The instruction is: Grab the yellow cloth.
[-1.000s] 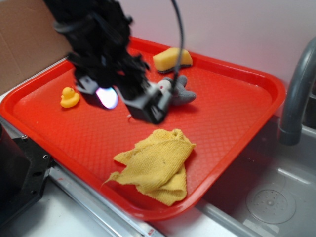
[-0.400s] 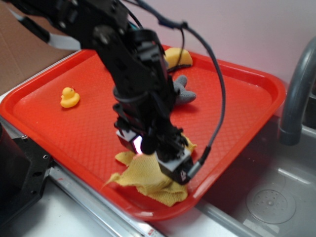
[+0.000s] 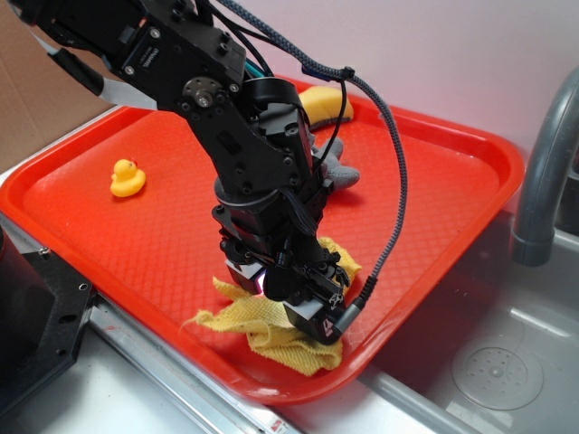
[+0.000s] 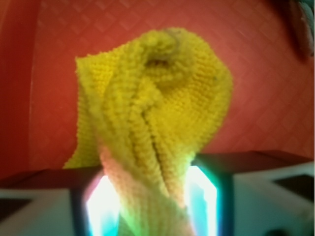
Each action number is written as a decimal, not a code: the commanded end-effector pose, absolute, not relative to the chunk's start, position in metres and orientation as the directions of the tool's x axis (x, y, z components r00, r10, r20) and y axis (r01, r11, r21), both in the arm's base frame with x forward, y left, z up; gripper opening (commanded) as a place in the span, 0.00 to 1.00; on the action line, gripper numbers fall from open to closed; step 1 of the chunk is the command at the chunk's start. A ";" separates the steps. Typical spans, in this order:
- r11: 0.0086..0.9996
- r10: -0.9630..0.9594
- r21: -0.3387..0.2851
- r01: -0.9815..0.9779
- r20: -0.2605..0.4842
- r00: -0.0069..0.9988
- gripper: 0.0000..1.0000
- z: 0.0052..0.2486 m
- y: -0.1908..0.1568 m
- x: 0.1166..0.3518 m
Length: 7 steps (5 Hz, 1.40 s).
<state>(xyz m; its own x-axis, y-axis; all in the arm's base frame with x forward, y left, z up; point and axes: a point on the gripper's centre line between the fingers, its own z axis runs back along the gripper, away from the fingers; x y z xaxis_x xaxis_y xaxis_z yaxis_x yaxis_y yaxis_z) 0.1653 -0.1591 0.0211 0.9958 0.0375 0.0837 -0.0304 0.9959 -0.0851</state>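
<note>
The yellow cloth (image 3: 264,333) lies crumpled near the front edge of the red tray (image 3: 434,172), mostly covered by the black arm. My gripper (image 3: 303,315) stands straight down on the cloth. In the wrist view the cloth (image 4: 157,98) is gathered into tight upright folds that run down between my two glowing fingers (image 4: 106,204), and my gripper (image 4: 150,199) is shut on that bunch. The cloth's loose corners spread on the tray around the gripper.
A small yellow rubber duck (image 3: 128,177) sits at the tray's left. A grey plush mouse (image 3: 342,172) and a yellow sponge (image 3: 330,99) lie behind the arm. A grey faucet (image 3: 543,181) and a steel sink (image 3: 493,366) are at the right, cardboard (image 3: 36,99) at the back left.
The arm swung from above the tray's middle down to the cloth at the front. The cloth, spread flat before, is now bunched up and drawn in between the fingers.
</note>
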 end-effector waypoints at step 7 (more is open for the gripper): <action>0.972 0.227 -0.094 -0.217 0.109 0.968 0.00 0.203 0.014 0.170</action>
